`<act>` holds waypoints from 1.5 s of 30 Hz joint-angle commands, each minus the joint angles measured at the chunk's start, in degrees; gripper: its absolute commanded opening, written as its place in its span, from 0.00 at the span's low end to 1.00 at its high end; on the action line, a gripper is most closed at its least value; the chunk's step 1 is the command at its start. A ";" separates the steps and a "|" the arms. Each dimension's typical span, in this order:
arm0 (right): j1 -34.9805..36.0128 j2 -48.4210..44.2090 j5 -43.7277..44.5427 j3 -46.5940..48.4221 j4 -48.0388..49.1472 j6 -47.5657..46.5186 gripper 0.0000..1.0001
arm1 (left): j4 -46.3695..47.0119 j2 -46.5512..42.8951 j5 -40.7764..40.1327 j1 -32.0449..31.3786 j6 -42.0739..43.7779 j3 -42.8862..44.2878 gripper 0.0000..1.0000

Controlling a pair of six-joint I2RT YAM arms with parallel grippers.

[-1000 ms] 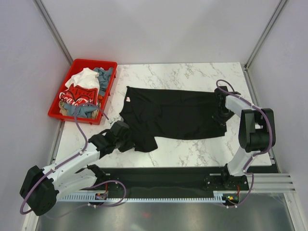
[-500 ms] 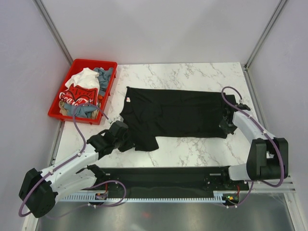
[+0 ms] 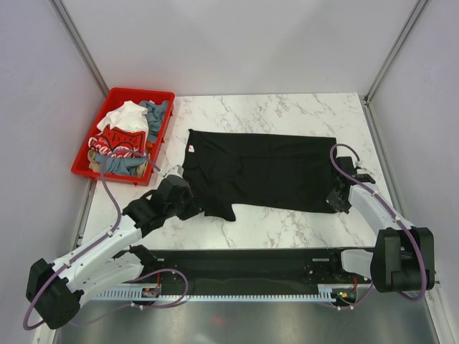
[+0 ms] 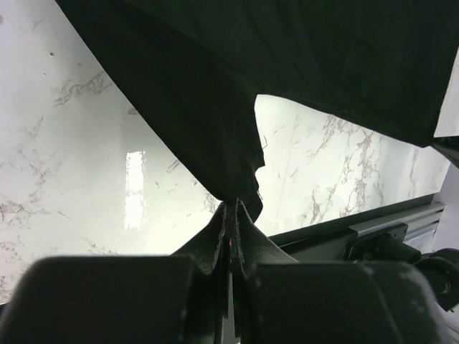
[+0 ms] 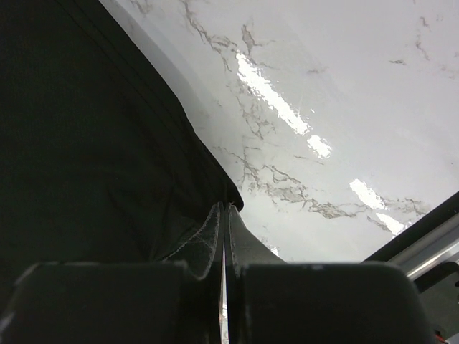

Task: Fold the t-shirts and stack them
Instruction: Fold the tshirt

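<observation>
Black t-shirt (image 3: pixel 258 168) lay spread flat across the middle of the marble table (image 3: pixel 280 111), long side running left to right. Its small neck label (image 3: pixel 191 148) showed at the far left corner. A flap at the near left edge hung toward the arms.

Left gripper (image 3: pixel 188 204) sat at that flap. In the left wrist view its fingers (image 4: pixel 215 229) were pressed together, with the cloth (image 4: pixel 287 57) drawn to a point and pinched between them.

Right gripper (image 3: pixel 337 197) sat at the near right corner. In the right wrist view its fingers (image 5: pixel 204 236) were closed tight on the hem corner of the cloth (image 5: pixel 86 129) (the pinch itself was mostly hidden by the fingers).

A red bin (image 3: pixel 125 93) stood at the far left of the table, apart from the black t-shirt. It held a heap of a white shirt (image 3: pixel 125 116), a red shirt (image 3: pixel 118 140) with Coca-Cola lettering and a grey-blue shirt (image 3: pixel 154 111).
</observation>
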 commanded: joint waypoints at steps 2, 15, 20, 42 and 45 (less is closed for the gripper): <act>0.02 0.58 -1.10 -1.73 1.50 0.55 0.00 | 1.06 -0.45 0.26 -0.31 2.06 2.35 0.02; 0.02 -0.56 -1.90 -1.21 -2.45 6.97 0.33 | -6.85 -1.59 4.39 -0.22 6.37 0.67 0.02; 0.02 -1.97 -0.06 0.28 -4.92 8.99 0.36 | -6.85 -1.86 4.57 -0.31 6.37 0.50 0.02; 0.02 1.10 3.02 -4.81 -0.79 13.82 0.38 | -6.85 -3.70 4.30 -0.31 6.28 0.23 0.02; 0.02 1.63 4.95 -6.13 -0.44 14.53 0.36 | -6.76 -3.70 4.30 -0.31 6.37 0.23 0.02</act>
